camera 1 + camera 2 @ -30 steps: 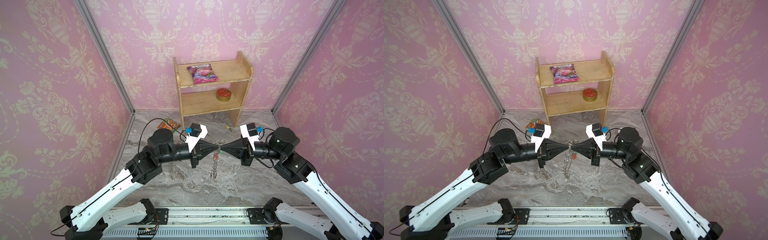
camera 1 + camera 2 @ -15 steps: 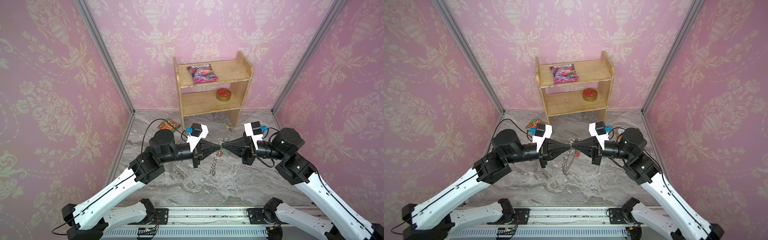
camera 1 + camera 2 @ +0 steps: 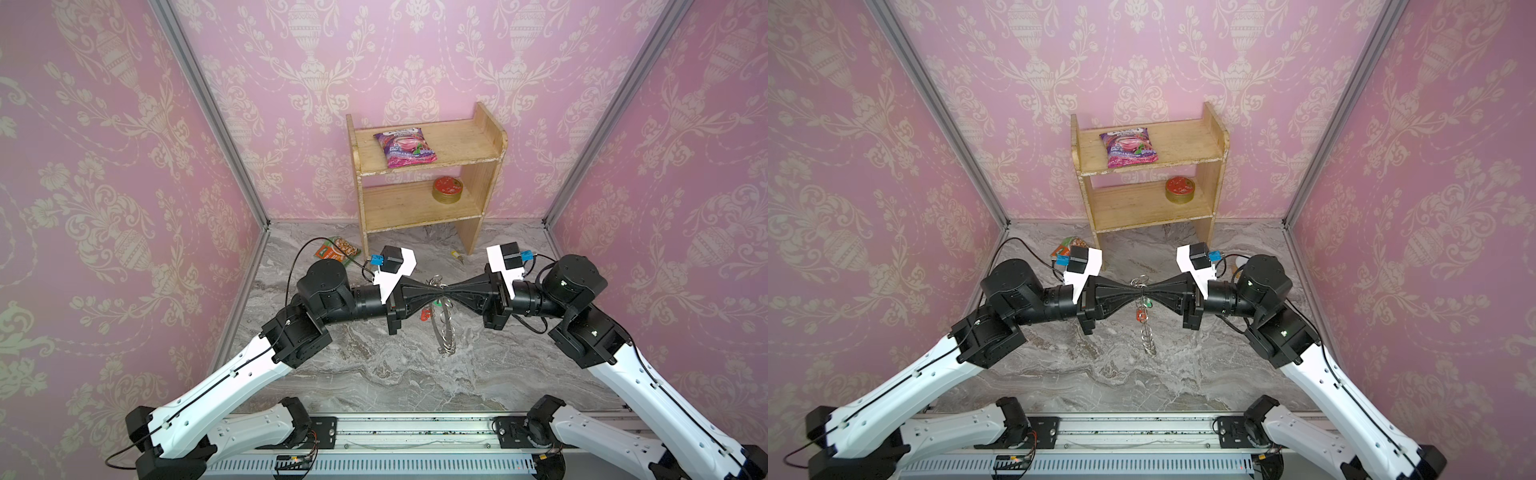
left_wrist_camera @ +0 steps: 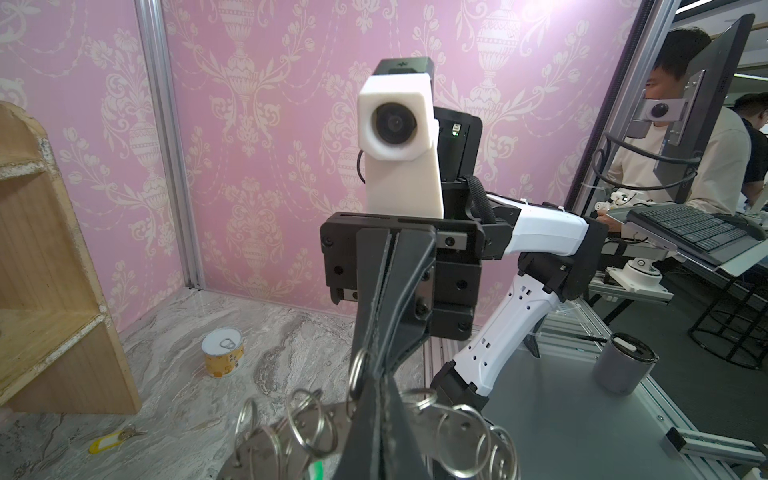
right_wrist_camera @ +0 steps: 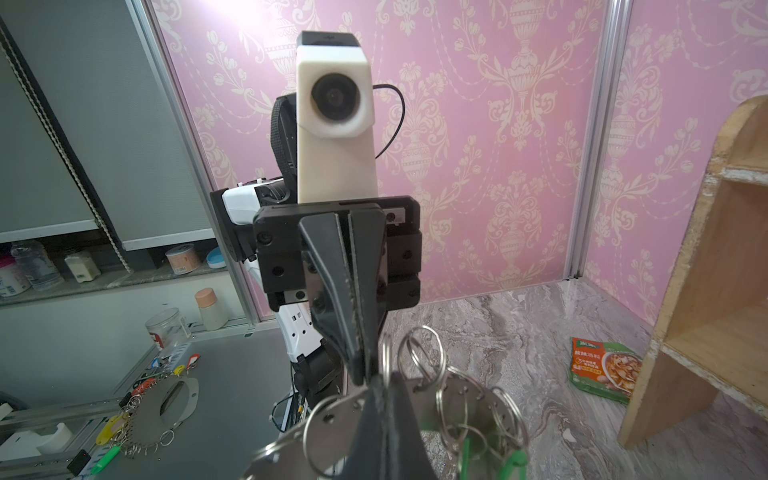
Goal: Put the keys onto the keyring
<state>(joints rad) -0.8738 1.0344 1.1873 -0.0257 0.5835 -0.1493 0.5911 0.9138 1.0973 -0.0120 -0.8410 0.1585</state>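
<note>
The keyring (image 3: 443, 328) hangs edge-on above the marble floor, pinched at its top between my two grippers, which meet tip to tip. My left gripper (image 3: 434, 286) is shut on its grey plate (image 4: 291, 436), and so is my right gripper (image 3: 447, 286), which grips the plate (image 5: 465, 411) from the other side. Wire loops (image 4: 309, 419) stick out around the rim. A red-orange-tagged key (image 3: 424, 314) and a green-tagged key (image 3: 436, 304) dangle from the ring; the green tag (image 5: 515, 457) shows close up. A yellow-tagged key (image 4: 109, 441) lies loose on the floor by the shelf leg.
A wooden shelf (image 3: 424, 187) stands at the back with a purple snack bag (image 3: 405, 147) and a gold tin with a red lid (image 3: 446, 190). A soup packet (image 3: 340, 249) lies left of the shelf. A small yellow can (image 4: 222, 352) stands on the floor near the right wall.
Both grippers have risen slightly together, still shut. The ring swung beneath them and now hangs nearly straight.
</note>
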